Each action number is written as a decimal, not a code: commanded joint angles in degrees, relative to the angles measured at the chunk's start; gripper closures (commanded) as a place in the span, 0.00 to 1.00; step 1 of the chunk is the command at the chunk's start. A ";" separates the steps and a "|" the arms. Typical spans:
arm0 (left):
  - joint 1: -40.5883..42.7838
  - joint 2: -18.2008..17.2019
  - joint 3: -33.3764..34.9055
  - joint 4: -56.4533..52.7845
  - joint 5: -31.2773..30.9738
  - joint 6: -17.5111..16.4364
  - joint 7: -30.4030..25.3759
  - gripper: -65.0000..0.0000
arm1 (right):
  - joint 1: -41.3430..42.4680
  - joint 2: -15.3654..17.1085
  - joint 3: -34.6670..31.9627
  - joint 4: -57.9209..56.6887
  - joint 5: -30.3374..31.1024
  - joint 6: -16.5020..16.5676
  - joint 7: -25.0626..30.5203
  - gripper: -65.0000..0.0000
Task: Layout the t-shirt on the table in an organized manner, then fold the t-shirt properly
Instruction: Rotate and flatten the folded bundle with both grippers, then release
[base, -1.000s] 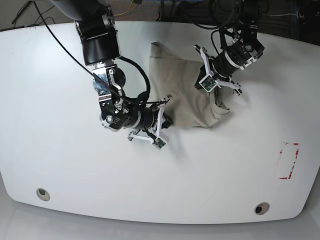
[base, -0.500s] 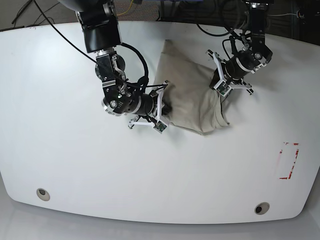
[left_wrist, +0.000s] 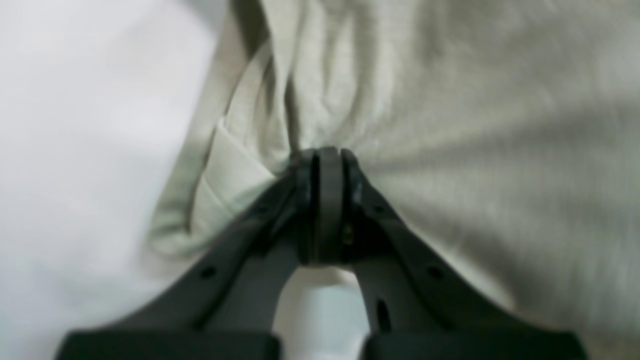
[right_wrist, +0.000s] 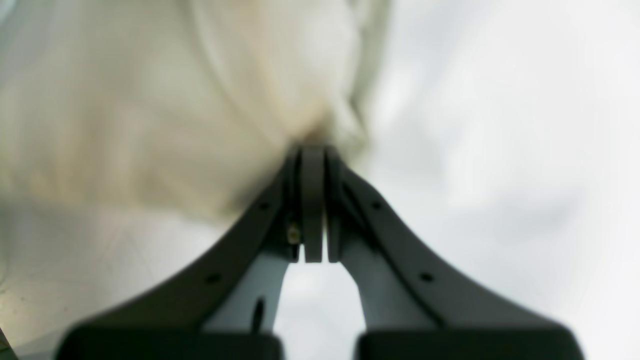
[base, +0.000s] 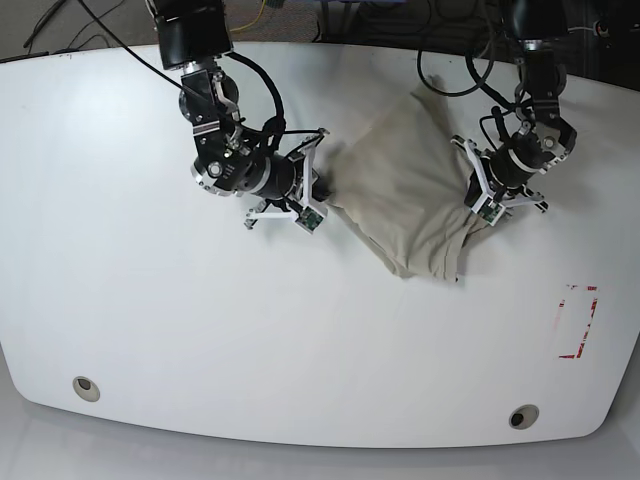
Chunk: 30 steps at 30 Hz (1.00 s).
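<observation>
The wrinkled beige-grey cotton t-shirt (base: 410, 190) is bunched on the far central part of the glossy white table (base: 150, 330). Its right edge is clamped by the closed left gripper (base: 474, 207). Its left edge is pinched by the closed right gripper (base: 318, 192).

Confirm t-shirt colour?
Plain light beige-grey, no pattern: the t-shirt shows best in the base view.

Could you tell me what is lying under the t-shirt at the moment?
Only the table shows around the t-shirt. Both grippers, left and right, pinch its edges. Whatever the bunched cloth covers cannot be seen.
</observation>
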 joint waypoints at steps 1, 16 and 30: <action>-1.95 -1.58 -0.27 -0.25 0.15 0.12 -0.26 1.00 | -0.61 -0.12 0.06 3.64 0.84 0.16 0.72 1.00; -3.71 -0.26 -0.62 10.38 -0.29 0.12 -0.26 1.00 | -1.23 -1.35 0.06 14.80 0.84 -2.65 -3.50 1.00; 2.09 8.79 -0.62 20.32 -0.02 0.12 -0.26 1.00 | 4.40 -3.55 -0.12 10.58 0.84 -2.74 -0.51 1.00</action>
